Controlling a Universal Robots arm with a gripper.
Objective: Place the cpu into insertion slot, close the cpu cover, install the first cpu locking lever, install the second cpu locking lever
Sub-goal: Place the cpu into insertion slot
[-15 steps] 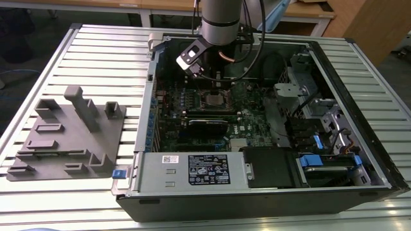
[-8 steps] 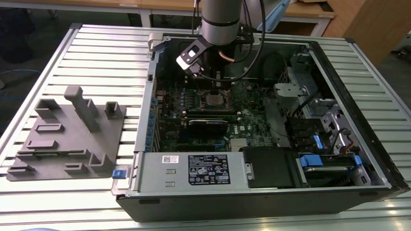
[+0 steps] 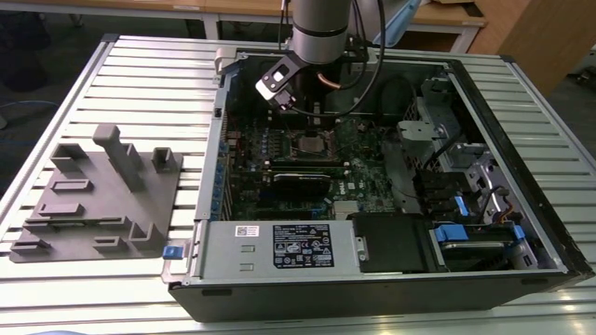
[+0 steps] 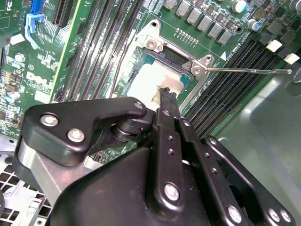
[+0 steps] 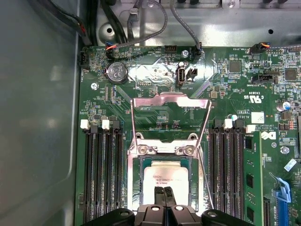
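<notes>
One arm (image 3: 322, 28) is seen in the exterior view, reaching down into one open computer case (image 3: 521, 230) that lies on a slatted tabletop (image 3: 139, 77). One green board (image 3: 368, 164) is held inside the case, with one black card (image 3: 303, 179) and one labelled metal box (image 3: 279, 246) nearer the front. One grey fixture plate (image 3: 93, 199) with upright blocks is set on the tabletop at the exterior view's left, apart from the case.

Detail too small for the exterior view is given by the wrist cameras. In the first wrist view one cpu (image 5: 164, 175) is seen lying flat in the one slot (image 5: 133, 181), silver top upward. The one cover (image 5: 171, 100) is swung open beyond its hinge, and bare board is seen through its window. One round battery (image 5: 116, 73) is mounted beyond it. Long black slots are ranged on two sides of the socket.

The hand (image 5: 164, 191) is seen in both wrist views with its two fingers pressed together and nothing gripped, the tips over the cpu's top; contact cannot be judged. In the second wrist view one thin wire lever (image 4: 249, 70) is shown sticking out sideways, unlatched.
</notes>
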